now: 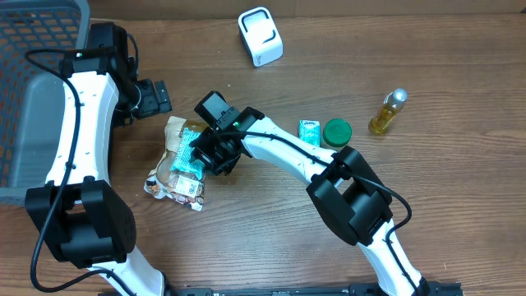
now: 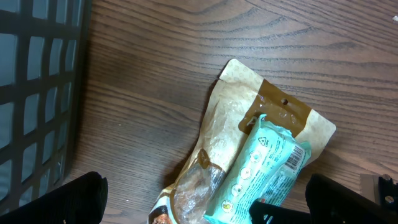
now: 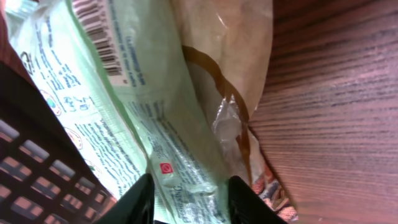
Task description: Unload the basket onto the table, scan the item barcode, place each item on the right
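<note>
The right hand (image 3: 191, 198) is clamped on a pale green packet (image 2: 261, 168). In the right wrist view its two fingers (image 3: 144, 198) press against the packet's long sides, and the wrapper narrows between them. The packet lies on top of a brown paper pouch (image 2: 230, 112), which rests flat on the wooden tabletop (image 1: 271, 222) left of centre. One end of the packet overlaps the pouch's darker band near its hanging hole.

A barcode (image 2: 295, 157) is printed along one edge of the packet and faces up. It shows in both wrist views.

The left hand (image 1: 153, 96) hangs above the tabletop just up and left of the pouch. Its fingers are spread wide apart, with nothing between them. In the left wrist view the pouch and packet sit below it, between its two dark fingertips.

A white scanner (image 1: 260, 35) stands near the far edge, well apart from the packet. To the right of the right arm sit a small teal box (image 1: 309, 131), a round green lid (image 1: 336, 131) just beside it, and a small bottle of yellow liquid (image 1: 386, 113) farther right. A dark mesh basket (image 1: 33, 49) fills the far left corner.
</note>
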Robot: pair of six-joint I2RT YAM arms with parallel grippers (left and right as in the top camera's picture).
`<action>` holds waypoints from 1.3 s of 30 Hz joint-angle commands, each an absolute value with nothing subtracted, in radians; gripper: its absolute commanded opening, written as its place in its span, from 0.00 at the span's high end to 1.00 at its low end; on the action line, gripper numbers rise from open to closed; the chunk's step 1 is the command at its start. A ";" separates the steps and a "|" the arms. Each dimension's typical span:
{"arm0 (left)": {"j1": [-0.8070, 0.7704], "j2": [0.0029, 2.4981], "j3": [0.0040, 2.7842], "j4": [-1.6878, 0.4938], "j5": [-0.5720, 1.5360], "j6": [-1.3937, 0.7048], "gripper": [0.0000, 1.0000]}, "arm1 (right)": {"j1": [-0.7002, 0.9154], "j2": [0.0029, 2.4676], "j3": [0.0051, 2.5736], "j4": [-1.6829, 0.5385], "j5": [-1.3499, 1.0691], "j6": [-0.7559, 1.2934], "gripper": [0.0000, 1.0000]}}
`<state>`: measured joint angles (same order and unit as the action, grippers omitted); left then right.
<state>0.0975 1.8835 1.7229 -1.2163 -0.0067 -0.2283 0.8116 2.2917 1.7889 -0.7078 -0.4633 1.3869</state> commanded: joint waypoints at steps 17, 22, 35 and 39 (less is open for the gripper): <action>0.090 1.877 1.721 -1.217 0.000 -0.213 0.01 | 0.781 2.254 1.781 -0.762 -0.461 0.932 0.96; 0.090 1.877 1.721 -1.217 0.000 -0.213 0.01 | 0.738 2.253 1.781 -0.768 -0.557 0.832 0.96; 0.090 1.877 1.721 -1.217 0.000 -0.213 0.00 | 0.571 2.182 1.781 -0.804 -0.624 0.626 0.96; 0.090 1.877 1.721 -1.217 0.000 -0.213 0.00 | 0.541 2.175 1.781 -0.853 -0.690 0.627 0.90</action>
<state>0.0975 1.8835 1.7229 -1.2163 -0.0067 -0.2283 0.5514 2.2314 1.7870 -0.8410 -0.6224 0.6708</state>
